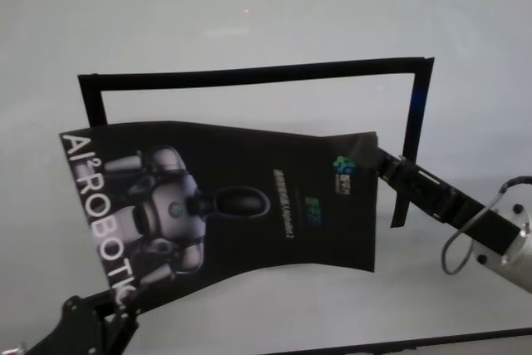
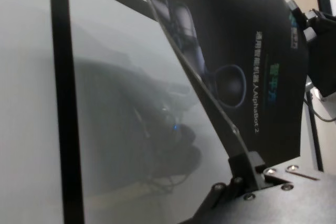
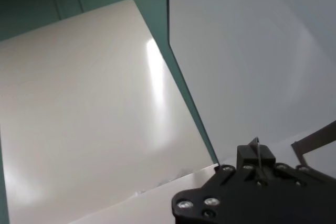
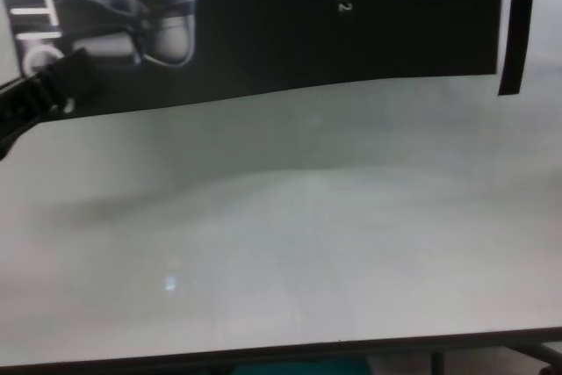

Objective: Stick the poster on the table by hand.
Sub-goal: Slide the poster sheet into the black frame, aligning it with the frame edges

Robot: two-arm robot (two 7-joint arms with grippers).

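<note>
Head view: the poster [image 1: 249,205] reads "AI²ROBOTIC", held above the table [image 1: 249,6] inside black tape strips [image 1: 249,76]. My left claw [image 1: 116,303] pinches its near-left corner, my right claw [image 1: 384,162] its far-right corner. Left wrist view shows "AlphaBot 2". Right wrist view shows only its blank back.

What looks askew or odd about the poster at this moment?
The poster sits rotated against the black tape frame on the table, bowed, overlapping the frame's near part. The left gripper and right gripper pinch opposite corners.
</note>
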